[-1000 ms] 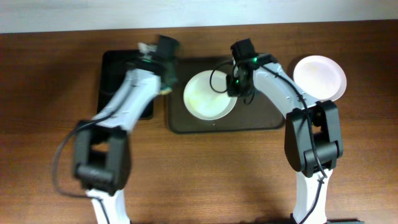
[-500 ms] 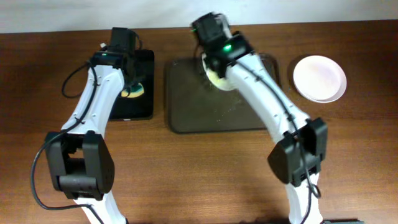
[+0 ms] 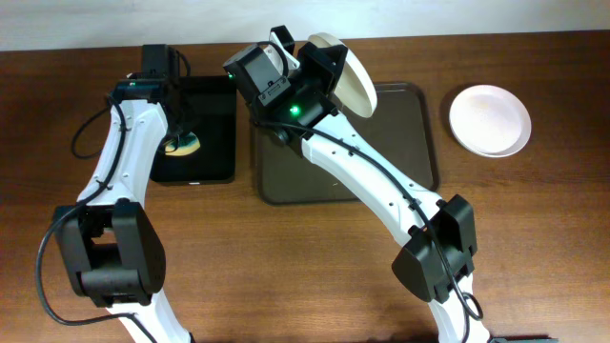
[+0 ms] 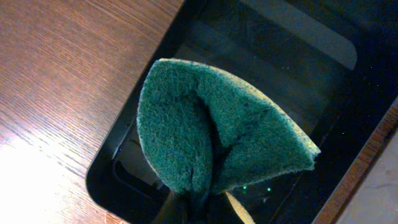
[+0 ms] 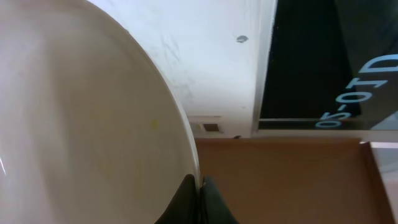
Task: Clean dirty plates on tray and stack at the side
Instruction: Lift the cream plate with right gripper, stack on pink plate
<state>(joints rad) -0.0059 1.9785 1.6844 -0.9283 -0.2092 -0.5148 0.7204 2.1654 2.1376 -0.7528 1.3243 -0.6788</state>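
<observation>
Overhead view, upper centre: the right tool (image 5: 200, 198), pressed onto the rim, holds a plate (image 3: 349, 74) tilted on edge above the brown tray (image 3: 410, 152). A second ago it lay flat there; the tray is now bare. Upper left: the left tool (image 4: 194, 208), pinching a green sponge (image 4: 211, 130), has withdrawn over the black tray (image 3: 214, 114). A second plate (image 3: 489, 119) rests on the worktop (image 3: 534, 238), right. The raised plate looks yellowish; setting it beside the other plate probably comes next.

Open over the right half of the large dark brown rectangular tray (image 3: 405, 138); barred upper centre by white right arm (image 3: 357, 176) and tilted cream round plate (image 3: 351, 74), upper left by folded green scouring sponge (image 3: 181, 145).
</observation>
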